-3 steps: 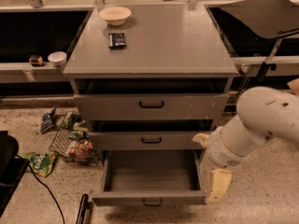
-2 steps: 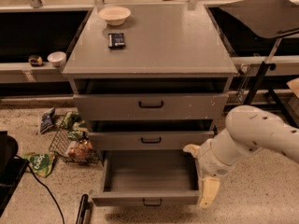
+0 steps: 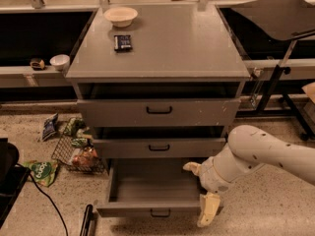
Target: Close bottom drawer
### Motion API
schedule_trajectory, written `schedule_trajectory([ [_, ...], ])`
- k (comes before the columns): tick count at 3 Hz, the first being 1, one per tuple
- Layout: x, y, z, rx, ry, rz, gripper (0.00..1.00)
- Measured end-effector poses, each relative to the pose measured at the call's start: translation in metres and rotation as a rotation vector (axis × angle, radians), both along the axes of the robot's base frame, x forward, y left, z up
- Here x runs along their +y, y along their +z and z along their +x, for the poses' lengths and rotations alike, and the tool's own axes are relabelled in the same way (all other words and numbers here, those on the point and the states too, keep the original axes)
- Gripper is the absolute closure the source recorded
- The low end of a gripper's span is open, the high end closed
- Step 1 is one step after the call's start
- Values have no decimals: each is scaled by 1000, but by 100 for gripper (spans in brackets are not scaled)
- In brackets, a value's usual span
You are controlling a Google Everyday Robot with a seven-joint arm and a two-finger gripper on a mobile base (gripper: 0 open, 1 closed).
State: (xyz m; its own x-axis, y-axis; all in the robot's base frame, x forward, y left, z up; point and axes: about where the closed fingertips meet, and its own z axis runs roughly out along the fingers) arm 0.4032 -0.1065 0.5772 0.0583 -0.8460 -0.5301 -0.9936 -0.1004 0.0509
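The bottom drawer (image 3: 147, 209) of the grey cabinet (image 3: 157, 48) is pulled out far, and its inside is bare. Its slim front panel carries a small black handle (image 3: 160, 213). My gripper (image 3: 199, 190) is at the drawer's right front corner, on a white arm (image 3: 266, 156) that comes in from the right. Its cream fingers are spread apart: one fingertip (image 3: 191, 167) is over the drawer's right side, the other (image 3: 207, 211) hangs just outside the right end of the front panel. It holds nothing. The middle drawer (image 3: 158, 147) and top drawer (image 3: 158, 111) stand slightly out.
A bowl (image 3: 121, 15) and a small dark packet (image 3: 122, 42) lie on the cabinet top. A wire basket with snack bags (image 3: 81, 154) sits on the floor left of the cabinet, with loose bags (image 3: 42, 171) and a black cable (image 3: 49, 200) nearby. A black stand (image 3: 275, 82) is at right.
My arm has swung left and down. The gripper has come from beside the cabinet to the bottom drawer's right front corner. The drawer has not moved.
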Motion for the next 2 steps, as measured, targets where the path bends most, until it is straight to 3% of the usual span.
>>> schedule_trajectory([
  [1, -15, -18, 0, -9, 1, -60, 0],
  [2, -60, -57, 3, -7, -36, -78, 0],
])
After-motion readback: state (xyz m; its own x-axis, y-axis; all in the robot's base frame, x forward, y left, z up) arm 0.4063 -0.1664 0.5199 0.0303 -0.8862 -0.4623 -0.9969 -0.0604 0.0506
